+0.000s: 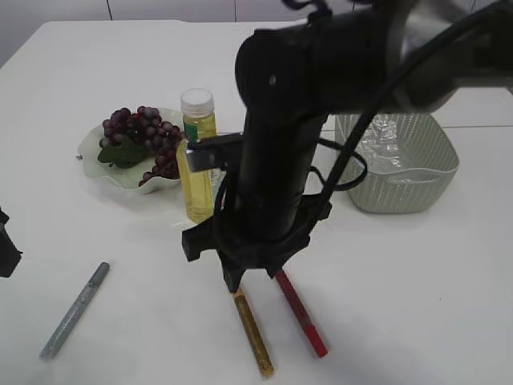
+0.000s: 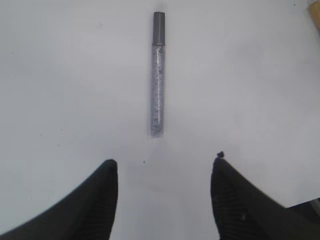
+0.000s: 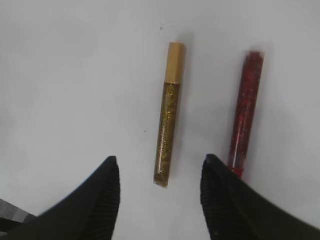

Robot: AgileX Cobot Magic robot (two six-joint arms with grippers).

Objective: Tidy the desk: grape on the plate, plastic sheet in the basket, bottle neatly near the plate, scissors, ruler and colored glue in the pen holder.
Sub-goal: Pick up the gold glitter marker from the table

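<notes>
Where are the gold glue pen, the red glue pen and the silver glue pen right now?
gold glue pen (image 3: 168, 125), right wrist view, middle of the glitter barrel.
red glue pen (image 3: 245, 110), right wrist view, middle of the barrel.
silver glue pen (image 2: 157, 82), left wrist view, middle of the barrel.

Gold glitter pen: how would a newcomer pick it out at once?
Start at the big black arm mid-desk. Below its base two pens lie side by side; the gold glitter pen is the left one. Its neighbour, the red pen, differs in colour, and the silver pen lies far left.
</notes>
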